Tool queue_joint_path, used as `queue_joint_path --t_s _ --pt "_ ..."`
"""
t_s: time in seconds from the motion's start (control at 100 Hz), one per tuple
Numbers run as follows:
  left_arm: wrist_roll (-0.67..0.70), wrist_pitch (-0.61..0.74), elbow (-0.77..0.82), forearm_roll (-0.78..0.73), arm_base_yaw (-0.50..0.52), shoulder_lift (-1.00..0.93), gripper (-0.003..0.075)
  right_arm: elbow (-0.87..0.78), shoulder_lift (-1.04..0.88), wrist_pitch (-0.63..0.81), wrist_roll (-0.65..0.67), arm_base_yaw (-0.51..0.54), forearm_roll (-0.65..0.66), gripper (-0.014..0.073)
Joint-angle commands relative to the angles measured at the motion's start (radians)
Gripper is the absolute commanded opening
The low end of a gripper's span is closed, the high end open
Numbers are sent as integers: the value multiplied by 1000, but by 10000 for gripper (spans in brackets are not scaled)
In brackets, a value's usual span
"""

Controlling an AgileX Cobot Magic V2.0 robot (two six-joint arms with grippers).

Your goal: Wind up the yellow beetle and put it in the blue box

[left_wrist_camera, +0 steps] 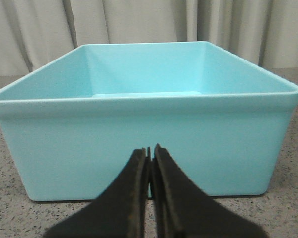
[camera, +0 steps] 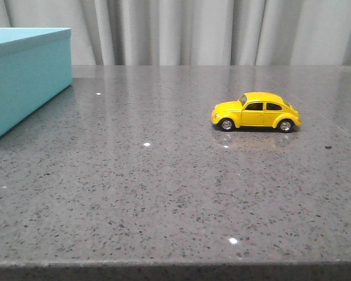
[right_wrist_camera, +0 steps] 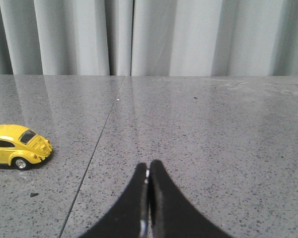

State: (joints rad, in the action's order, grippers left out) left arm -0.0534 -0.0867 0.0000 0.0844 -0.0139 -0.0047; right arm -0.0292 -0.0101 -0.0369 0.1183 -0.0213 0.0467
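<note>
While neither arm shows in the front view, we see there the yellow beetle (camera: 255, 111) standing on all four wheels on the grey speckled table (camera: 164, 193), side-on, its nose toward the blue box (camera: 23, 76), which sits well apart from it at the table's left edge of the picture. Grey curtains (camera: 193, 29) hang behind the table.

Only the wrist views give us the grippers. In the left wrist view, our left gripper (left_wrist_camera: 150, 151) has its fingers pressed together with nothing between them, and the blue box (left_wrist_camera: 139, 144) lies straight ahead of the tips, close by; here we look over its near rim into an open interior, which the front view does not reveal.

In the right wrist view, our right gripper (right_wrist_camera: 148, 166) is likewise closed on nothing, its tips above bare table. The yellow beetle (right_wrist_camera: 17, 146) stands ahead of those tips and off to one side, clear of them, its rear toward the gripper and its front cut off by the picture's edge.
</note>
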Motion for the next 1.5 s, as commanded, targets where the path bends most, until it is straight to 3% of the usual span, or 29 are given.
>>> queue_joint_path --t_s 0.0,1.06,1.31,1.49 --pt "8 70 21 3 -4 -32 -19 17 -22 74 -6 6 0 -68" --pt "8 87 12 14 -4 -32 -19 23 -22 95 -6 6 0 -68" --pt "10 78 -59 24 -4 -17 -19 127 -15 -39 -6 6 0 -68" --pt "9 87 -99 71 -4 21 -16 186 -13 -48 -6 6 0 -53"
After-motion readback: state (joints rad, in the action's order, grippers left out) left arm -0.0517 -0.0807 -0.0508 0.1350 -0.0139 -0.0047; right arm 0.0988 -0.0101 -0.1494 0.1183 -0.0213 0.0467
